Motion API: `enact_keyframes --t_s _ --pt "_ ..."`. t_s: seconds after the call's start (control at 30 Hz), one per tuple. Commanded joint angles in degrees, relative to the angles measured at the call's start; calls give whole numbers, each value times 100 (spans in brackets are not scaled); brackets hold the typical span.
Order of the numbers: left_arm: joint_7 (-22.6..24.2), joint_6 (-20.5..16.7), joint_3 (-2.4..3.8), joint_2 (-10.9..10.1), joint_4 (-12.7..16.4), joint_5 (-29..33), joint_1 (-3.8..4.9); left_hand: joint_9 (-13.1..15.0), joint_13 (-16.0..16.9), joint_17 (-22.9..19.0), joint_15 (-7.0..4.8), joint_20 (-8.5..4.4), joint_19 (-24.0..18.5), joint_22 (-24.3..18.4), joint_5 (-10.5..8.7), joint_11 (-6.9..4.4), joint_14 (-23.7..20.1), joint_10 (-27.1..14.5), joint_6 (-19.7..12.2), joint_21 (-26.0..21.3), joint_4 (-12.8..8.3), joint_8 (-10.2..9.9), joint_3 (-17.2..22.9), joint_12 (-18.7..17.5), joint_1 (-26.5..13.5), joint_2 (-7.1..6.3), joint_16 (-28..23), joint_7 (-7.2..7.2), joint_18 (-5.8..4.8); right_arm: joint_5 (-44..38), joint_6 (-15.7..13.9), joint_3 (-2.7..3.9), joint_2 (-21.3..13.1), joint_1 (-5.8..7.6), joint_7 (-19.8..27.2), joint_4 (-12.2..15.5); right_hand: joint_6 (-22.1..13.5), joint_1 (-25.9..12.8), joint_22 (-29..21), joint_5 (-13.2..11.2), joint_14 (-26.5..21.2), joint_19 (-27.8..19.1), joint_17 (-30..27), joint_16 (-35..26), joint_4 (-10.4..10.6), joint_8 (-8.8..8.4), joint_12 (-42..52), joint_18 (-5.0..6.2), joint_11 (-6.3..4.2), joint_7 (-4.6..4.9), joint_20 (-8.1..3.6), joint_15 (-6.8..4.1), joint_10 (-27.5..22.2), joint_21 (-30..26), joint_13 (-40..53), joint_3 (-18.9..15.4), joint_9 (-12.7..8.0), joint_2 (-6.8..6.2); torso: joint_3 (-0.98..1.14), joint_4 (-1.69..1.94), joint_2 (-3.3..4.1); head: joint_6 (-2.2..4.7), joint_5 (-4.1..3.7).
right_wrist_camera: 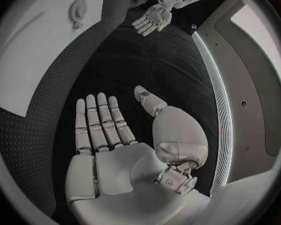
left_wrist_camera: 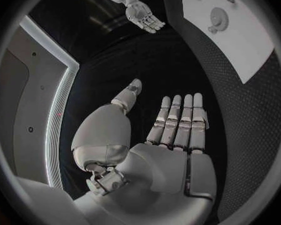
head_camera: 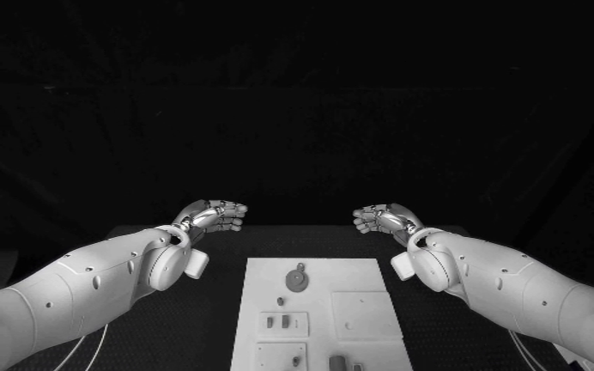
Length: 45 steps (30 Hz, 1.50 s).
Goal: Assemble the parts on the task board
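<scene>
Head view — left hand (head_camera: 210, 215) and right hand (head_camera: 385, 218) hover beyond the task board's (head_camera: 324, 272) far edge, fingers apart, holding nothing.

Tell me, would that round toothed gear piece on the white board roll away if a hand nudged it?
Probably not: the round toothed gear piece lies flat on the white task board, so it should slide rather than roll. It looks rigid. Being small and low, it may be awkward for a hand to pinch.

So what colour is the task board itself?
White: the task board shows best in the head view, against the black table.
</scene>
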Motion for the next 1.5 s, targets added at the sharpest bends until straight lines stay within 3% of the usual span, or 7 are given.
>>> enact_keyframes --t_s 0.03,0.07,0.1,0.4,0.7,1.07,1.5 --pt "185 211 3 29 10 138 0 21 -13 -21 -7 6 -45 -27 0 -10 -25 44 -17 18 -18 32 -23 35 -25 26 36 20 -42 164 220 4 4 -24 193 70 -50 6 6 -15 15 -29 -46 -80 24 30 -75 -46 7 26 12 -1 65 -33 -113 -71 -29 -14 43 -12 -19 6 33" --pt "14 16 0 4 2 15 -1 -2863 -630 -4113 -883 -429 -3971 -4769 -283 -634 -4092 -4779 -3877 -360 1399 -1242 -2396 -367 -5165 417 -371 -632 -42 22 17 1 0 -3 16 25 -4099 -4760 -1733 -399 -3511 -2333 -2074 -2706 1262 -1061 -1927 -791 -901 -961 -1239 -1026 -4449 -2145 -1222 -3421 -3162 128 10 -1 -6 3 11" --pt "19 4 3 2 13 18 -5 -2863 -630 -4113 -883 -429 -3971 -4769 -283 -634 -4092 -4779 -3877 -360 1399 -1242 -2396 -367 -5165 417 -371 -632 -42 27 7 2 -3 -5 20 37 -4099 -4760 -5769 -399 -3511 -2333 -2074 -2706 1262 -1061 -1927 -791 -901 -961 -1239 -1026 -4449 -2145 -1222 -3421 -3162 128 11 -1 -11 -3 11" --pt "266 -673 133 -147 645 222 -196 -2863 -630 -4113 -883 -429 -3971 -4769 -283 -634 -4092 -4779 -3877 -360 1399 -1242 -2396 -367 -5165 417 -371 -632 -42 300 -573 66 -224 -101 219 714 -4099 -4760 -5769 -399 -3511 -2333 -2074 -2706 1262 -1061 -1927 -791 -901 -961 -1239 -1026 -4449 -2145 -1222 -3421 -3162 128 94 1 -279 -342 43" --pt "842 -2255 438 -494 2123 699 -642 -2863 -630 -4113 -883 -429 -3971 -4769 -283 -634 -4092 -4779 -3877 -360 1399 -1242 -2396 -367 -5165 417 -371 -632 -42 939 -1927 216 -739 -327 686 2296 -4099 -4760 -5769 -399 -3511 -2333 -2074 -2706 1262 -1061 -1927 -791 -901 -961 -1239 -1026 -4449 -2145 -1222 -3421 -3162 128 172 2 -528 -658 73" --pt "1345 -3635 704 -797 3412 1115 -1031 -2863 -630 -4113 -883 -429 -3971 -4769 -283 -634 -4092 -4779 -3877 -360 1399 -1242 -2396 -367 -5165 417 -371 -632 -42 1612 -3354 374 -1282 -564 1177 3963 -4099 -4760 -5769 -399 -3511 -2333 -2074 -2706 1262 -1061 -1927 -791 -901 -961 -1239 -1026 -4449 -2145 -1222 -3421 -3162 128 173 2 -531 -661 73" --pt "1394 -3770 730 -827 3538 1156 -1069 -2863 -630 -4113 -883 -429 -3971 -4769 -283 -634 -4092 -4779 -3877 -360 1399 -1242 -2396 -367 -5165 417 -371 -632 -42 1741 -3626 405 -1385 -610 1271 4281 -4099 -4760 -5769 -399 -3511 -2333 -2074 -2706 1262 -1061 -1927 -791 -901 -961 -1239 -1026 -4449 -2145 -1222 -3421 -3162 128 173 2 -531 -661 73"
